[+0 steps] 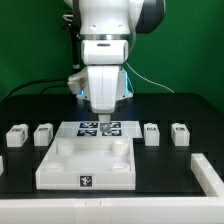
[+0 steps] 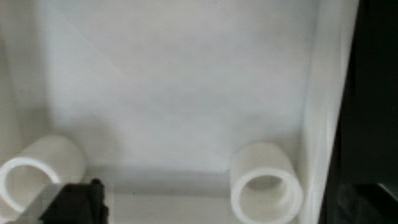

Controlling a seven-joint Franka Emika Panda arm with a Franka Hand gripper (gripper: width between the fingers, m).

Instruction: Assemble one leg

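Four legs (image 1: 43, 133) line the worktop (image 1: 20, 105); end effector (image 1: 102, 107) over tray (image 1: 60, 178), grip state unreadable. Advise centring squarely above nearest leg (image 1: 151, 133) before descending.

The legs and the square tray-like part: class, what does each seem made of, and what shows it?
The legs: probably white plastic, matt; chunky, evenly coloured blocks with printed tags. The square tray-like part: likely the same plastic, smooth, faintly glossy; seamless walls and rounded sockets in the wrist view.
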